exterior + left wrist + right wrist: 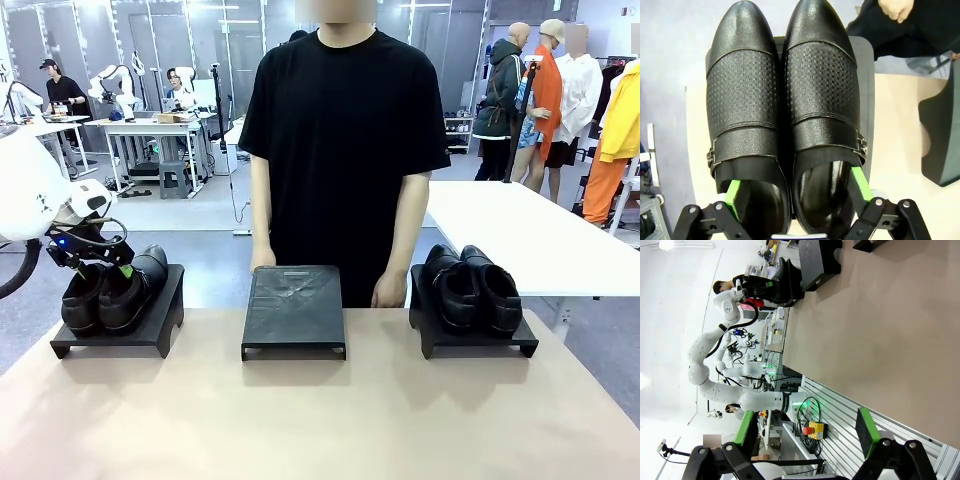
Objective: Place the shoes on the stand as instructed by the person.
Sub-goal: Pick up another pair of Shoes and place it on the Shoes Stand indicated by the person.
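Reaching into a pair of shoes (785, 125) at the table's (300, 420) left edge.
Left gripper (797, 187) is open inside their heel openings on the left stand (160, 320); right gripper (805, 427) is spread, holding nothing; another pair (470, 288) sits on the right stand (480, 345).

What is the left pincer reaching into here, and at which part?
The left pincer spans the left pair of shoes at the heel openings, one finger inside each shoe. It is not gripping them.
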### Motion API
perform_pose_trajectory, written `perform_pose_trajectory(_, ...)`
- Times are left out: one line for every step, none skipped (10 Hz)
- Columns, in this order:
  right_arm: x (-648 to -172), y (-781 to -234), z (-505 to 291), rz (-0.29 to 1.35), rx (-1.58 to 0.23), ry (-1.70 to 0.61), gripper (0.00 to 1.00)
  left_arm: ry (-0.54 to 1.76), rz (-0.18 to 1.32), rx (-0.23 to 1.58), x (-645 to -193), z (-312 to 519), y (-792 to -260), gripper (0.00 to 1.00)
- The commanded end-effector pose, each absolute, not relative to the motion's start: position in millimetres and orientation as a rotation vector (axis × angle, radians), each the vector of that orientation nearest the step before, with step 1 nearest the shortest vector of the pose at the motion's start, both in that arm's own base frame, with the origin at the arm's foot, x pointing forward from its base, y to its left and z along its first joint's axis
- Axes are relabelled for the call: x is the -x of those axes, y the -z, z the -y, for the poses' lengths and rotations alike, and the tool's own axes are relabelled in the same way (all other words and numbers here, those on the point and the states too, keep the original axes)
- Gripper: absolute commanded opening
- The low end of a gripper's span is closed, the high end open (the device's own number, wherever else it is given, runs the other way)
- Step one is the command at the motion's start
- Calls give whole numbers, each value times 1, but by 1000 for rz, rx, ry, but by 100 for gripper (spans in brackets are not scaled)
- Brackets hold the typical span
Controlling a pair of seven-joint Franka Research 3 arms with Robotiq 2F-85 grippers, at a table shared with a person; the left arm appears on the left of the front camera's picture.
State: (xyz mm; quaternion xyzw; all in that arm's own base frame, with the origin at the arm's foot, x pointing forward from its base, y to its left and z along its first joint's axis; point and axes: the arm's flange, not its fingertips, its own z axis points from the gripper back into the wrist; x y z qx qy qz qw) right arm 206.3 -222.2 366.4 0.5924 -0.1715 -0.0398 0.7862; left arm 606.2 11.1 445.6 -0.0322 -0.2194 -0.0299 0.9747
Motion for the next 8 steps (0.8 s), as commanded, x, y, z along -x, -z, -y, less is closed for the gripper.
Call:
perform_pose_trajectory(-206, -370, 220, 380, -1285, 90, 100, 60, 442, 65, -606, -11, -446, 100)
perform_pose_trajectory(-206, -370, 220, 380, -1285, 90, 100, 98, 407, 90, -602, 1, -471, 100)
perform_pose_trajectory(-206, -370, 220, 380, -1285, 90, 100, 118, 366, 135, -593, -5, -490, 100)
perform_pose_trajectory(-206, -370, 220, 380, -1285, 90, 100, 123, 300, 219, -575, -25, -507, 100)
perform_pose_trajectory(-206, -370, 220, 380, -1285, 90, 100, 137, 240, 301, -557, -45, -517, 100)
perform_pose_trajectory(-206, -370, 220, 380, -1285, 90, 100, 180, 209, 379, -532, -66, -524, 100)
perform_pose_trajectory(-206, -370, 220, 380, -1285, 90, 100, 247, 188, 488, -504, -90, -527, 100)
perform_pose_trajectory(-206, -370, 220, 380, -1285, 90, 100, 266, 169, 618, -477, -121, -525, 100)
